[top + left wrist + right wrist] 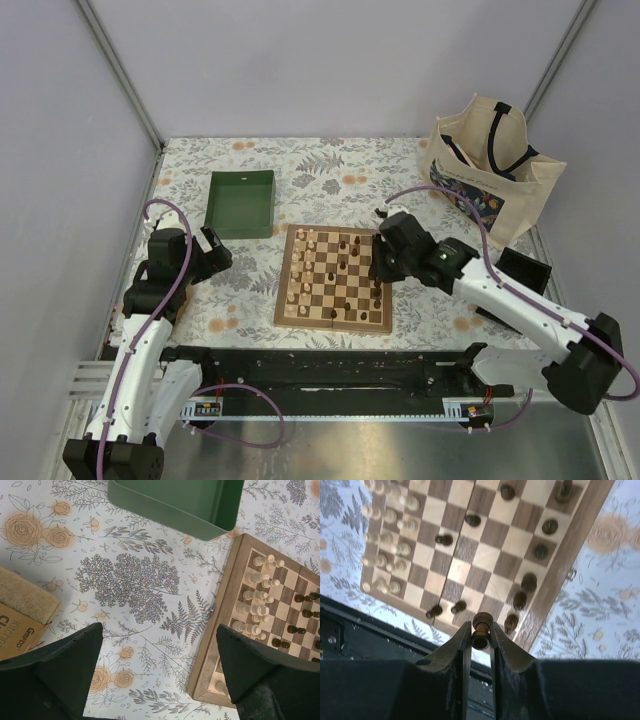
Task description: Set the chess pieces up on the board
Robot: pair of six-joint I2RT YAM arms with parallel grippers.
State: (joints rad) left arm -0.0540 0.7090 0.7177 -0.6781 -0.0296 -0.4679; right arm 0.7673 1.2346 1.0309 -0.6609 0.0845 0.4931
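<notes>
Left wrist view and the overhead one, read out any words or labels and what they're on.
"Kitche": on the cardboard box, cut off there.
"CL": larger letters below it on the same box, cut off.
Small brand word beside them: not surely legible.
Tote bag print and rail stickers: too small to read.

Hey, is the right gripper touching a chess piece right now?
Touching. The right wrist view shows the right gripper with its fingers clamped on both sides of a dark piece, no gap.
</notes>
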